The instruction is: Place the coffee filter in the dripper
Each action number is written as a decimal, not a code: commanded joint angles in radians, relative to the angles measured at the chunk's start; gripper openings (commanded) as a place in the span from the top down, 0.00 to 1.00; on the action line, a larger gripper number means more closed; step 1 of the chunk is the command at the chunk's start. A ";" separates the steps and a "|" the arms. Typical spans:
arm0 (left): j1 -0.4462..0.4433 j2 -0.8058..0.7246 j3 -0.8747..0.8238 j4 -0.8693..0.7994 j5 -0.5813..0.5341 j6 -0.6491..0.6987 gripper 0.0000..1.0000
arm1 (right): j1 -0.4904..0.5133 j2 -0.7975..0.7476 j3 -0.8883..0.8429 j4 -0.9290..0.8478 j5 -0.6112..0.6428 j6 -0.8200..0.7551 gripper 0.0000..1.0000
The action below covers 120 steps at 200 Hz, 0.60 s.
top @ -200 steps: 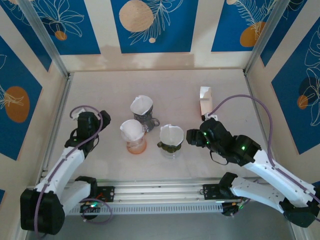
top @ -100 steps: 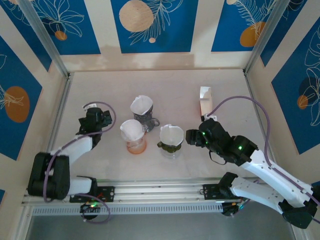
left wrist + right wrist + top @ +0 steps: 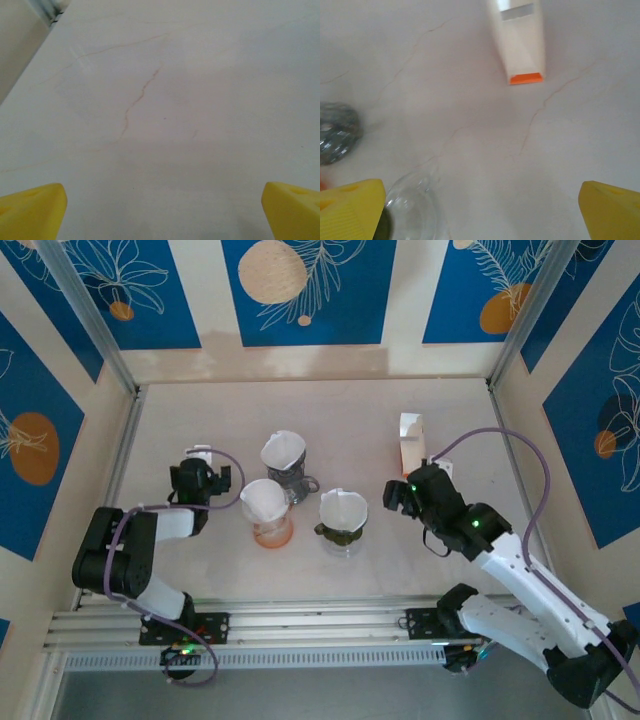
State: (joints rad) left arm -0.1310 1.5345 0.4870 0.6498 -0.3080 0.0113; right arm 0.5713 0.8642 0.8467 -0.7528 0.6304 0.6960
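Three drippers stand mid-table, each with a white coffee filter in it. The clear dripper with a dark green collar point(image 3: 341, 534) holds a filter point(image 3: 343, 508), and its glass rim point(image 3: 415, 212) shows at the lower left of the right wrist view. My right gripper point(image 3: 398, 497) point(image 3: 482, 212) hangs just right of it, open, with bare table between its yellow fingertips point(image 3: 352, 207). My left gripper point(image 3: 200, 477) point(image 3: 162, 212) is left of the drippers, open over bare table, holding nothing.
An orange dripper point(image 3: 268, 527) and a grey dripper point(image 3: 290, 478) point(image 3: 337, 132) stand left of the green one. A white filter box with an orange end point(image 3: 410, 443) point(image 3: 520, 40) stands behind my right gripper. Walls close in the table point(image 3: 330, 410) on three sides.
My right gripper has opened wider and drawn back and to the right, away from the green dripper. The left arm has folded in, its gripper shifting right toward the drippers.
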 commanded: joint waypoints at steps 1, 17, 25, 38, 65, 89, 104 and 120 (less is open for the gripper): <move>0.027 -0.011 -0.062 0.159 0.106 0.021 0.00 | -0.120 0.046 -0.020 0.075 -0.090 -0.013 0.01; 0.037 0.050 -0.140 0.374 0.130 0.034 0.00 | -0.215 0.081 -0.025 0.108 -0.153 0.000 0.01; 0.036 0.023 -0.130 0.313 0.099 0.011 0.00 | -0.252 0.091 -0.032 0.140 -0.185 -0.015 0.01; 0.035 0.033 -0.130 0.327 0.082 0.014 0.00 | -0.299 0.089 -0.050 0.205 -0.233 -0.056 0.01; 0.029 0.030 -0.133 0.327 0.057 0.013 0.00 | -0.383 0.035 -0.141 0.461 -0.395 -0.198 0.01; 0.027 0.032 -0.131 0.328 0.055 0.015 0.00 | -0.403 0.012 -0.242 0.693 -0.448 -0.334 0.01; 0.026 0.033 -0.130 0.325 0.055 0.013 0.00 | -0.410 0.023 -0.278 0.801 -0.389 -0.409 0.01; 0.026 0.033 -0.130 0.327 0.055 0.015 0.00 | -0.464 0.060 -0.303 0.887 -0.386 -0.470 0.01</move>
State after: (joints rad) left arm -0.1047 1.5593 0.3599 0.9390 -0.2436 0.0185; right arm 0.1616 0.8940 0.5739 -0.1177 0.2607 0.3851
